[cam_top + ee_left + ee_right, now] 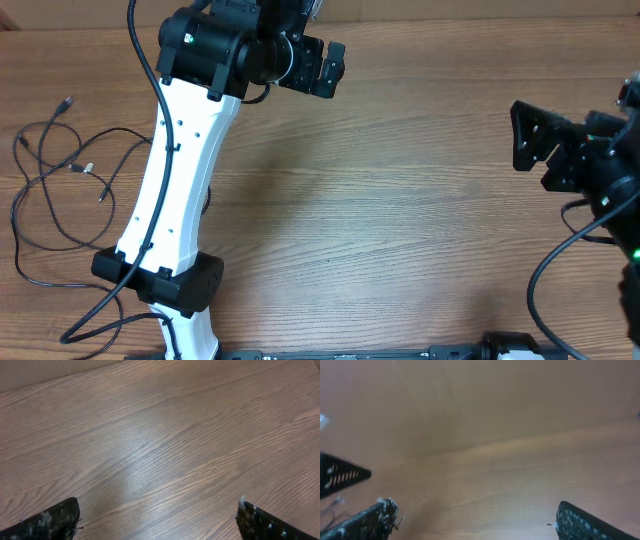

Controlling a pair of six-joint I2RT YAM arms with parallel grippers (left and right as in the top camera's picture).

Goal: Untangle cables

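You have the cables [85, 167] at the far left of the overhead frame, lying as loose black loops on the wooden table [400, 230]. One small plug end points toward the upper left and a silver-tipped end sits near the middle of the loops. They lie just left of your left arm's white link, and neither gripper is touching them.

Your left gripper [330, 68] is up at the top centre of the overhead frame, well apart from the cables. In the left wrist view its fingers [55, 520] sit in the two bottom corners with bare wood grain between them, so the jaws stand wide apart and hold nothing.

Your right gripper [525, 135] is at the right edge of the overhead frame, across the table from the loops. In the right wrist view, which is blurred, its fingers [367, 522] are likewise spread apart over bare table, with nothing between them.

A thicker black wire [100, 305] runs down along your left arm to the lower left
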